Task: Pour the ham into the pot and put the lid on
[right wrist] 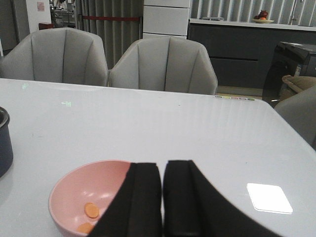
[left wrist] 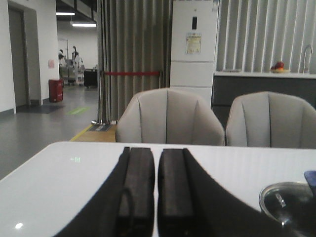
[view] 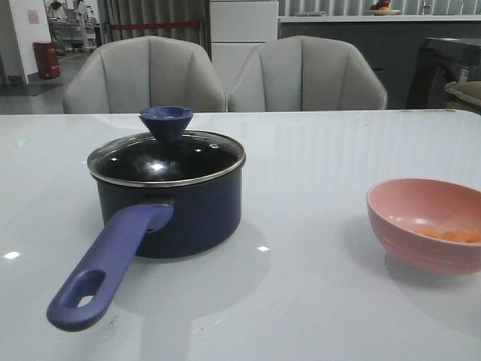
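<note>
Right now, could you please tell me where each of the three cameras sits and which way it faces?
Front view: looks forward over the white table at the lidded navy saucepan and pink bowl; no arm shows.
Left wrist view: low behind the shut left gripper, facing the grey chairs.
Right wrist view: behind the shut right gripper, over the bowl.
All share the table and chairs.

Right fingers (right wrist: pixel 143 202) closed, empty, above pink bowl (right wrist: pixel 74 197) holding ham (right wrist: pixel 91 211).
</note>
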Motion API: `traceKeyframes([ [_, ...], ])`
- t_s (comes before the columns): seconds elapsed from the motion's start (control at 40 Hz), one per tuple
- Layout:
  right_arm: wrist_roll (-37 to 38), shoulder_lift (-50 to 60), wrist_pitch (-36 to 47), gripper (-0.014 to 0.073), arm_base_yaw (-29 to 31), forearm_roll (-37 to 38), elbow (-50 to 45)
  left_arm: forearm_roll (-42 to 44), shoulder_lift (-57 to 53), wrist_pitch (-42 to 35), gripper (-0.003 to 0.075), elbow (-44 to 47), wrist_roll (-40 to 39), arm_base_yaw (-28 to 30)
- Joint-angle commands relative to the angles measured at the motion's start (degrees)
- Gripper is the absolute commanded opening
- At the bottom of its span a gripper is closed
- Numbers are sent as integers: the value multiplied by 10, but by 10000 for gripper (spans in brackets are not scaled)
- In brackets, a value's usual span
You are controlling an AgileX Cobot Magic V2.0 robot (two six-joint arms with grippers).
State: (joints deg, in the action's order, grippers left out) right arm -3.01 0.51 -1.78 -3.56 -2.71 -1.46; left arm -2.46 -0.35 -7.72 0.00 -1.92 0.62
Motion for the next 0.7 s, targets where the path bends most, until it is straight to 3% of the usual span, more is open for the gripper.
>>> traceKeyframes([
  [0.0,0,11,45,190,2,7,-6,-16,-5,-17,155,-43,-7,-1],
  [0.35,0,11,45,190,2,7,-6,-1,143,231,155,-238,-6,-2],
  [0.675,0,11,45,190,2,7,-6,3,193,241,155,-252,-6,-47],
])
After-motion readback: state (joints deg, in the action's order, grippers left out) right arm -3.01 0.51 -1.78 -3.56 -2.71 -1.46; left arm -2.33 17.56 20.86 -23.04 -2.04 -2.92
